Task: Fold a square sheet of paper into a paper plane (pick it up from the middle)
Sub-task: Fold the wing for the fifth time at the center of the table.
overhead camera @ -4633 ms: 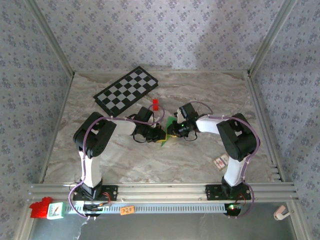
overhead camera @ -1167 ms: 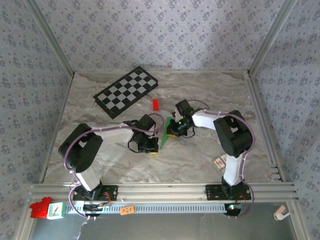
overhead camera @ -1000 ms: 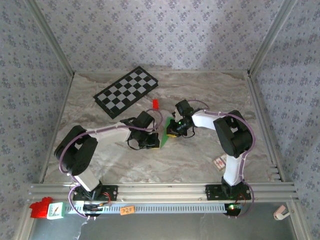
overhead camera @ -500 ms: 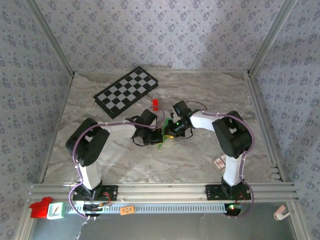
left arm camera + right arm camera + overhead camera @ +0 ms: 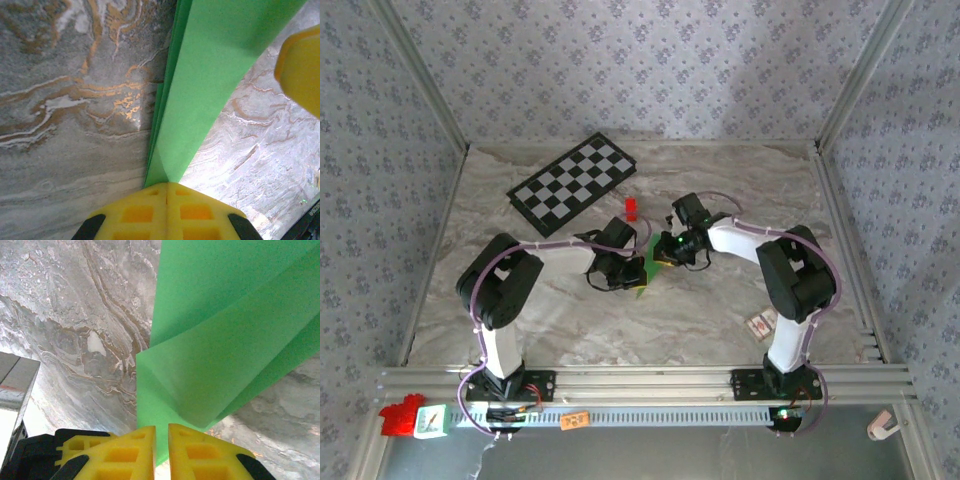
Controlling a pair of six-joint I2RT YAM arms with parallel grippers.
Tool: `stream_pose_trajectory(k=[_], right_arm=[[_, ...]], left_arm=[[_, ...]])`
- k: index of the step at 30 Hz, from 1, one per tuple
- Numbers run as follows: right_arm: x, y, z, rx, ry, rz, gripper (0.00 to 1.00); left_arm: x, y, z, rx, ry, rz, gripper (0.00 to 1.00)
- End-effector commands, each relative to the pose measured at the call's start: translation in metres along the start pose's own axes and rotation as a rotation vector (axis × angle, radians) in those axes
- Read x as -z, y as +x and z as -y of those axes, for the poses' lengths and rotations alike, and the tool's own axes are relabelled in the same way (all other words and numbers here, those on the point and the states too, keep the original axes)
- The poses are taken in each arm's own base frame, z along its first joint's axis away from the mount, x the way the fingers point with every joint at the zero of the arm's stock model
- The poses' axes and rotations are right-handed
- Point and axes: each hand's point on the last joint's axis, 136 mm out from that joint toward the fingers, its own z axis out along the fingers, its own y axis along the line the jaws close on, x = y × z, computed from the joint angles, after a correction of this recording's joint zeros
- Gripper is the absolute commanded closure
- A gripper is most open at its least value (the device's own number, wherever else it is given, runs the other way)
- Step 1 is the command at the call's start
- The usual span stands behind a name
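Nearest us, one metal rail (image 5: 640,378) carries the two arm bases, with one red object (image 5: 400,415) at its left end and one small flat item (image 5: 758,323), too small to make out, lying on the marble table (image 5: 620,330) beside the right arm (image 5: 795,280). Two arms in play, left arm (image 5: 500,290) and right, both bent inward and meeting mid-table. And there it is, one piece of green paper (image 5: 644,268), folded into a narrow layered strip, between the two claws! The left gripper (image 5: 167,186) is fully closed, its yellow fingers (image 5: 135,215) pressed together with the strip's end pinched between them. The right gripper (image 5: 161,432) is partly closed by the paper, just a thin slit between its pads, and the folded layers fan away above it. Just beyond the wrists stands one small red block (image 5: 631,207), apart from the paper. Farther back-left lies one black-and-white checkerboard (image 5: 574,183), well clear of the arms.
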Motion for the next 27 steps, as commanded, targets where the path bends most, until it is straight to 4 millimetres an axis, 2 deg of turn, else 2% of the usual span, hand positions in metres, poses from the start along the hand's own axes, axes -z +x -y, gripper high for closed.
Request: stream_pose_trajectory(k=[1, 7, 12, 16, 20, 24, 27], right_arm=[[-0.001, -0.006, 0.009, 0.029, 0.056, 0.001, 0.84], [-0.009, -0.012, 0.020, 0.029, 0.107, -0.003, 0.84], [-0.016, -0.006, 0.034, 0.008, 0.141, -0.027, 0.84], [-0.018, 0.000, 0.040, -0.006, 0.149, -0.044, 0.84], [-0.020, 0.005, 0.043, -0.017, 0.140, -0.054, 0.84], [-0.021, 0.005, 0.038, -0.014, 0.107, -0.058, 0.85], [-0.020, 0.004, 0.035, -0.009, 0.092, -0.054, 0.84]], left_arm=[[-0.007, 0.019, -0.029, 0.039, -0.102, -0.073, 1.00], [-0.006, 0.019, -0.028, 0.035, -0.098, -0.074, 1.00], [0.000, 0.014, -0.019, 0.021, -0.073, -0.055, 1.00], [0.011, 0.001, 0.005, -0.024, -0.002, -0.002, 0.99], [0.022, -0.019, 0.026, -0.053, 0.061, 0.081, 0.91], [0.016, -0.034, 0.028, -0.023, 0.067, 0.107, 0.89], [0.007, -0.037, 0.023, 0.000, 0.056, 0.092, 0.90]])
